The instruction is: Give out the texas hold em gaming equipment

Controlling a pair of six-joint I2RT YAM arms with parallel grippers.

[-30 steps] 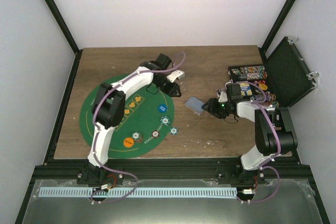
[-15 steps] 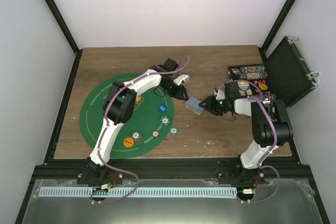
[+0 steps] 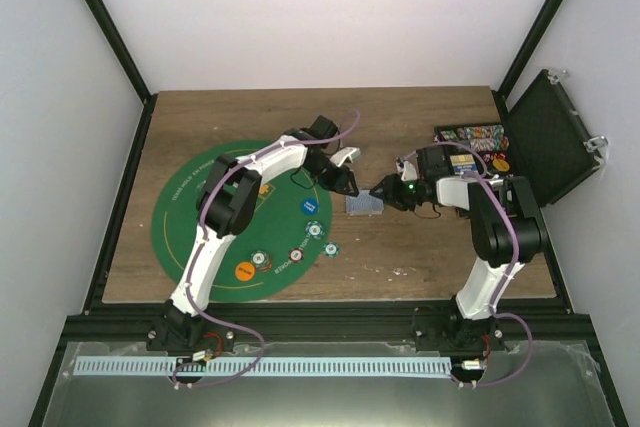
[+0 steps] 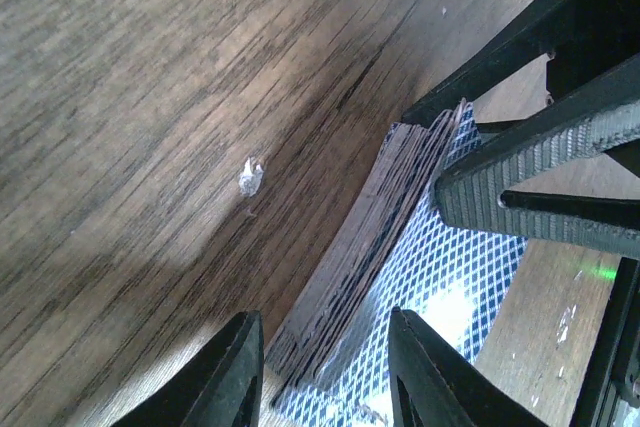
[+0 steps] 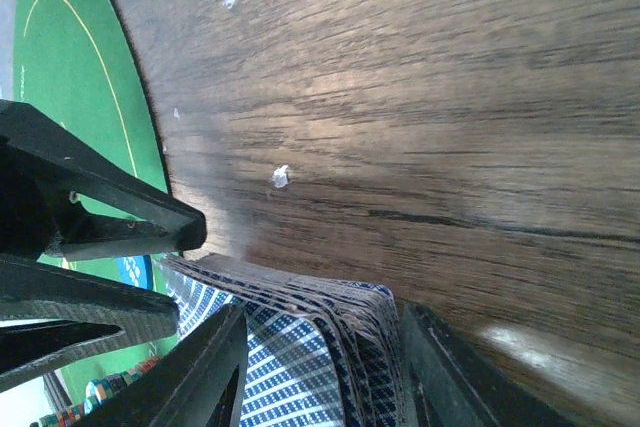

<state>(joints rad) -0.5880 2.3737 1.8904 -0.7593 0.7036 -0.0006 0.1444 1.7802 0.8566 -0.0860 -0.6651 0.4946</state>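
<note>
Meeting arms: both reach to the middle of the worktop, just off the green mat's right rim.
Card deck: lies between the two claws, its long axis roughly left to right.
Right claw: clamped on the deck's right end.
Left claw: spread wide, with the deck's left end just ahead between its fingers.
Change: the left claw is closer than a second ago, and the deck has been carried leftward.

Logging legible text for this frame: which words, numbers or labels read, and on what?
None reads clearly.
Yellow lettering along the edge of the green mat: too small.
Dark print on the orange chip: blurred.
Blue-yellow label on a box in the black case: blurred.
The cards: lattice backs only, no text.
</note>
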